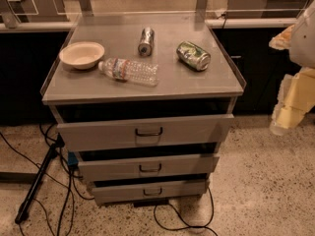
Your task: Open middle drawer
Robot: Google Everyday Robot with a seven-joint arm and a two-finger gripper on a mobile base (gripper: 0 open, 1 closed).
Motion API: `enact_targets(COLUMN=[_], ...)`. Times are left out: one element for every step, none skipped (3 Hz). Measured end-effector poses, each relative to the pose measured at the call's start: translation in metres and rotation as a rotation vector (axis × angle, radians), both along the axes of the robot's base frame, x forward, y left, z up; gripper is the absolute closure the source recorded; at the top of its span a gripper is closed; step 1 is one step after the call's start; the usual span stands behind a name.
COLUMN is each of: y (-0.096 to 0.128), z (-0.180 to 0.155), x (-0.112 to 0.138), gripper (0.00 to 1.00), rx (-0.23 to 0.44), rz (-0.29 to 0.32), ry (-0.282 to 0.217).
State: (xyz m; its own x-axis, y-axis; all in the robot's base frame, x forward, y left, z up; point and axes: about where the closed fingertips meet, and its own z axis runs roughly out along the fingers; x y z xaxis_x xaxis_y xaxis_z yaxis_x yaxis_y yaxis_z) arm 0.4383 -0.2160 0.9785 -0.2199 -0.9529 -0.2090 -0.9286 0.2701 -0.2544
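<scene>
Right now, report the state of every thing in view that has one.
Gripper: at the right edge, apart from the cabinet.
Middle drawer: looks shut, handle untouched.
Top drawer: looks shut.
Bottom drawer: looks shut.
Bowl: upright, empty.
Water bottle: lying on its side.
Silver can: lying on its side.
Green can: lying on its side.

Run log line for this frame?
target: grey metal middle drawer with dark loop handle | contact: none | gripper: right edge of view, apart from drawer
</scene>
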Motion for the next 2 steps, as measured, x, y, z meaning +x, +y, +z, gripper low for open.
enact_targets(y=[0.000, 0.013], z=[0.000, -0.037], x=[0.000, 0.005], gripper=[0.00, 0.00], rx=[0.000, 0.005], rz=[0.000, 0.030], ry=[0.000, 0.026])
